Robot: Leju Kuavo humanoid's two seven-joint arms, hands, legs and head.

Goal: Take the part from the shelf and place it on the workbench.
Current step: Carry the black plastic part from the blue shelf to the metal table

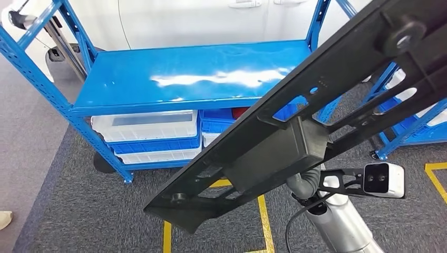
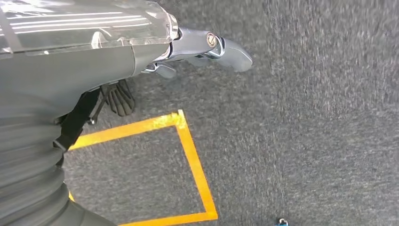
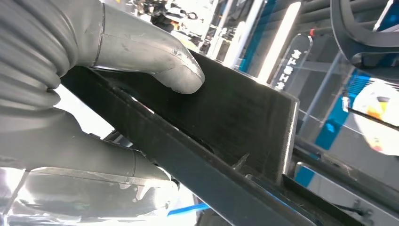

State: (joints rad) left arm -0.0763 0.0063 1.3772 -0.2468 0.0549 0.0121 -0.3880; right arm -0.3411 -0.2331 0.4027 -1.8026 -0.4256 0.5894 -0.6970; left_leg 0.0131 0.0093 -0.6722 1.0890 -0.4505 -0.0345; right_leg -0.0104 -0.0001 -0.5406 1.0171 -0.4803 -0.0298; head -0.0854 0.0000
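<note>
The part (image 1: 274,153) is a long black plastic frame with cut-outs and a boxy middle block. It hangs slantwise in the head view, in front of the blue shelf (image 1: 190,74), whose top board is bare. My right hand (image 3: 56,117) grips the part (image 3: 226,117) at its boxy middle, with the thumb (image 3: 155,61) pressed on its flat face. In the head view the part covers most of that hand, and its grey cover (image 1: 303,182) and silver arm show below. My left hand (image 2: 207,47) hangs over the carpet and holds nothing.
White and blue bins (image 1: 147,126) fill the shelf's lower level. A second blue rack (image 1: 406,126) stands at the right and a white car behind. Yellow tape (image 1: 266,221) marks the grey carpet. A person's shoe (image 1: 4,219) is at the left edge.
</note>
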